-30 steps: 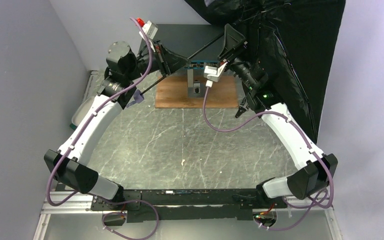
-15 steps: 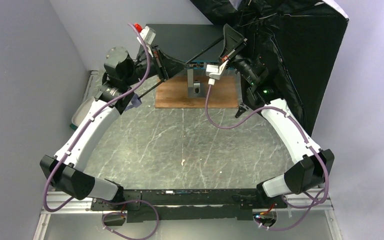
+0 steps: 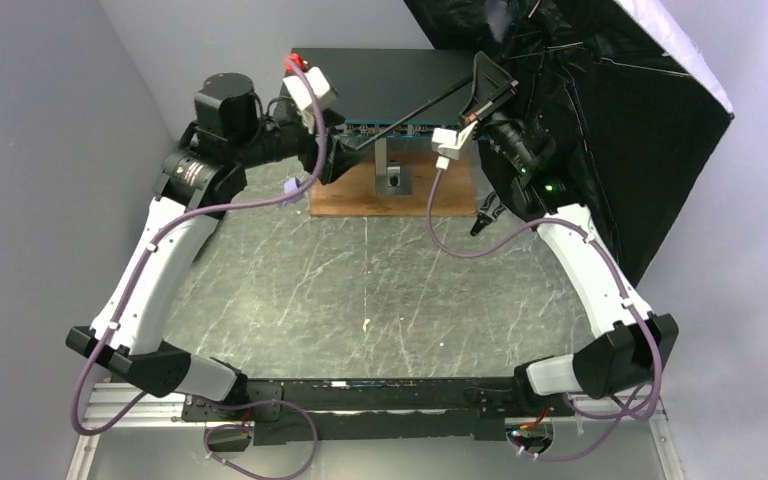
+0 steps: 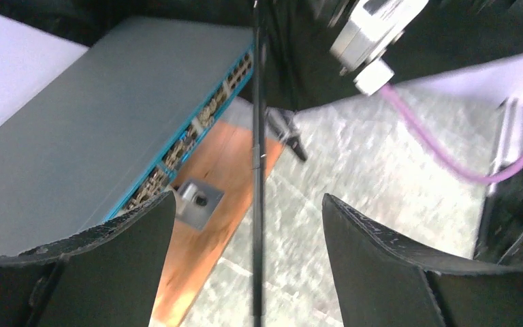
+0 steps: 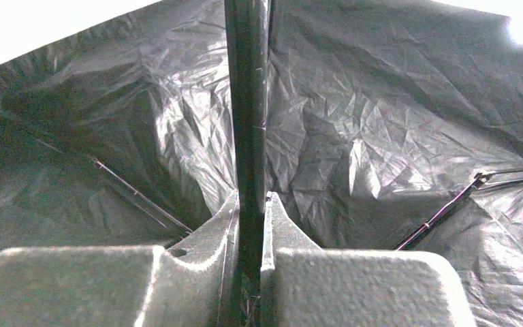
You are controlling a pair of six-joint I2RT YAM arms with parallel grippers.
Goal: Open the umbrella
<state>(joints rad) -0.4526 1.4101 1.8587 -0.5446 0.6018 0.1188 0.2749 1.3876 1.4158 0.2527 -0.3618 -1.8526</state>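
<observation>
The umbrella (image 3: pixel 610 130) stands spread at the back right, with black lining facing me and a pale outer rim. Its thin dark shaft (image 3: pixel 410 108) runs down-left from the canopy. My right gripper (image 3: pixel 488 95) is shut on the shaft near the canopy. In the right wrist view the shaft (image 5: pixel 246 102) is pinched between the right gripper (image 5: pixel 250 197) fingers, crinkled lining (image 5: pixel 381 122) behind. My left gripper (image 3: pixel 332 165) is open at the shaft's lower end, by the lavender handle (image 3: pixel 293 185). In the left wrist view the shaft (image 4: pixel 257 170) passes between the left gripper's (image 4: pixel 248 196) spread fingers (image 4: pixel 129 252), touching neither.
A grey network switch (image 3: pixel 380 80) with a blue port strip sits on a metal stand (image 3: pixel 388 172) on a wooden board (image 3: pixel 360 195) at the back. The marble tabletop (image 3: pixel 360 290) lies in front. Grey walls close both sides.
The left gripper has opened and let go of the shaft, staying roughly in place. The canopy has spread wider to the right. The right gripper closed on the shaft.
</observation>
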